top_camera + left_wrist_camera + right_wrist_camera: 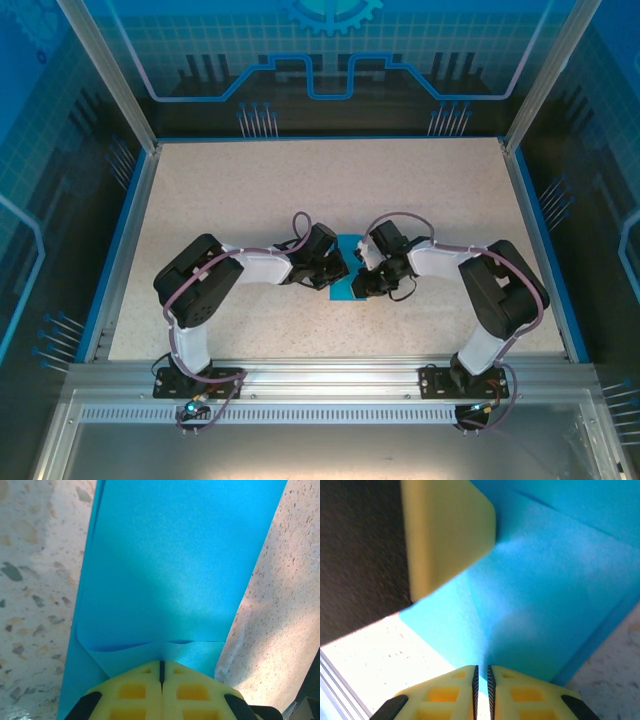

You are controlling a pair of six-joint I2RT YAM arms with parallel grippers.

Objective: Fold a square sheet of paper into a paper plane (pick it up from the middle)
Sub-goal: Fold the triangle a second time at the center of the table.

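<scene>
Got the left claw (161, 664) pinched shut on the folded blue paper (170, 565) mid table (250, 200), at its 9 o'clock. Can't tell about the right claw (482, 669) at 3 o'clock, barely cracked: gripping or not. Could skew the crease (479, 615) with any uneven tug.

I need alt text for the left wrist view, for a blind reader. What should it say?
A folded blue paper runs up the middle, with a flap turned over at its near end. The yellow left claw, shut, meets it there; speckled table shows on both sides.
</scene>
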